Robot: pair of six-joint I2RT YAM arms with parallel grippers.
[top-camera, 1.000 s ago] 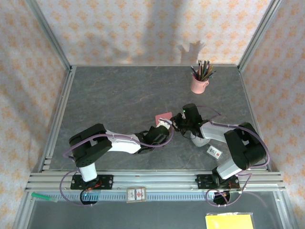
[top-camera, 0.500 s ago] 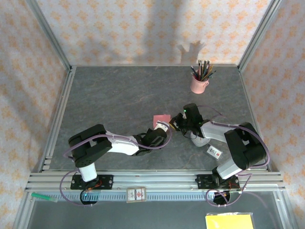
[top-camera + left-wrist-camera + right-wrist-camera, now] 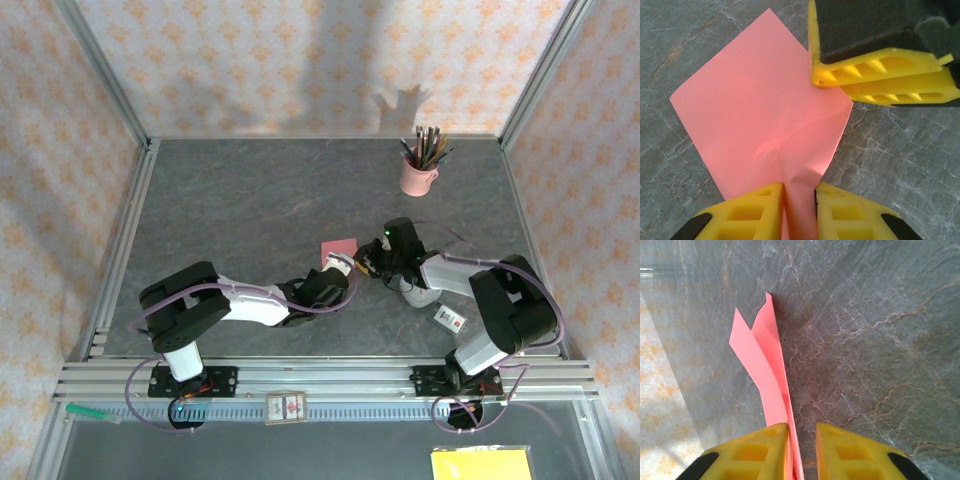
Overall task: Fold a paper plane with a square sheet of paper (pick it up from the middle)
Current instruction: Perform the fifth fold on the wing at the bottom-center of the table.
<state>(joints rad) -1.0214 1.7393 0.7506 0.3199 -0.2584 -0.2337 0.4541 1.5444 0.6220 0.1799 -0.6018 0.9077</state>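
Dark grey marbled bench [image 3: 240, 200], peach patterned walls [image 3: 300, 60]. Pink square sheet of paper [image 3: 760, 110] mid-bench, buckled. left hand [image 3: 800, 189] pinched on one corner; right hand [image 3: 802, 429] slightly parted, opposite edge in gap

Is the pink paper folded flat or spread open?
Partly folded: the pink paper shows two loose layers at the right claw, and only a soft wrinkle by the left claw.

Nothing legible: the printing on the small white card [image 3: 450, 320] is too small to read.
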